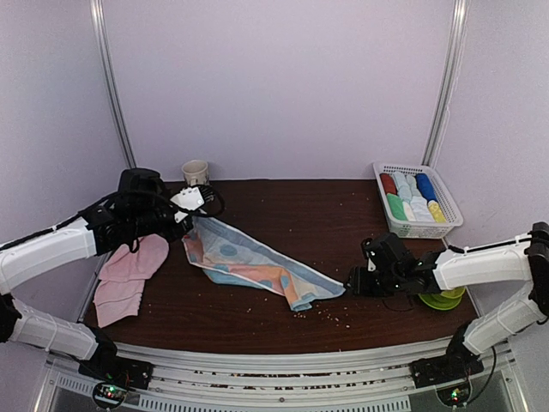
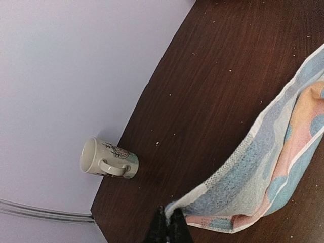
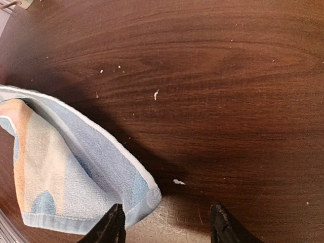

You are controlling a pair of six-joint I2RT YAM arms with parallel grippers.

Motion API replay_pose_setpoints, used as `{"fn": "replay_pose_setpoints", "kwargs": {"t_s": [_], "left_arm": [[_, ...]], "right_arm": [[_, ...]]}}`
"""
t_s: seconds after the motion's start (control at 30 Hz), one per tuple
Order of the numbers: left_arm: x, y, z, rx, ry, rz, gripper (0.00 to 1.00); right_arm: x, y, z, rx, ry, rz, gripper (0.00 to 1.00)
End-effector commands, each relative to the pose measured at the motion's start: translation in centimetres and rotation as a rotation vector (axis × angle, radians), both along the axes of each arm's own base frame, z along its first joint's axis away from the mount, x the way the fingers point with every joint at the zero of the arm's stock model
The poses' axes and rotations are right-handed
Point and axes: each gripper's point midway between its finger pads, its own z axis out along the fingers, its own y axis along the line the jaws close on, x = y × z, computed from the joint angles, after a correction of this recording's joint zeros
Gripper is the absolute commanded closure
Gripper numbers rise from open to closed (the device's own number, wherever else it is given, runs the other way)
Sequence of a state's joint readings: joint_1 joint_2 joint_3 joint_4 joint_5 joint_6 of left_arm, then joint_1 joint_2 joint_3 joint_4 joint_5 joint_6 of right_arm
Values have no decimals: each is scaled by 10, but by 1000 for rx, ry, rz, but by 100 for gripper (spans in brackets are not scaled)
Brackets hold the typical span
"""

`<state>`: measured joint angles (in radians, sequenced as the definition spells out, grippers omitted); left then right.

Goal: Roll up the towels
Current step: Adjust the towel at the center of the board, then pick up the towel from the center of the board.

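Left gripper (image 2: 169, 225) pinches a corner of the blue towel (image 1: 249, 262), stretched diagonally over the table (image 1: 326, 206) middle. Right gripper (image 3: 167, 220) is spread, opposite corner btw its jaws. Better close on this corner, then pull flat w/ both

My two arms, the left arm (image 1: 47, 249) at the frame's left edge and the right arm (image 1: 480, 264) at its right, wear smooth white shells between black joints. Thin black cables (image 1: 216, 204) loop off them. The right gripper (image 3: 164, 225) has matte black, wedge-shaped fingers (image 3: 115, 227).
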<state>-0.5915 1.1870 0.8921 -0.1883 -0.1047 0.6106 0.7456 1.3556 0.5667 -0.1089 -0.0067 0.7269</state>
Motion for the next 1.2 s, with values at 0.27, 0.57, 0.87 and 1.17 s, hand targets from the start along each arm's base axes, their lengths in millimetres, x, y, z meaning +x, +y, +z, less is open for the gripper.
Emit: {"fn": "replay_pose_setpoints", "kwargs": {"t_s": [0.27,0.57,0.87,1.17], "left_arm": [[-4,0,9,-47,-29,-13,100],[-5,0,9,-51,-27,-18,100],[-6,-1,7,-50,-27,-24,100],[-6,-1,9,-52,-30,-23,100]], "right_arm": [[10,27,-3,115,33,3,57],[15,27,-5,152,41,-27,69],[20,20,-7,148,38,-62,77],[21,18,-8,128,39,-61,99]]}}
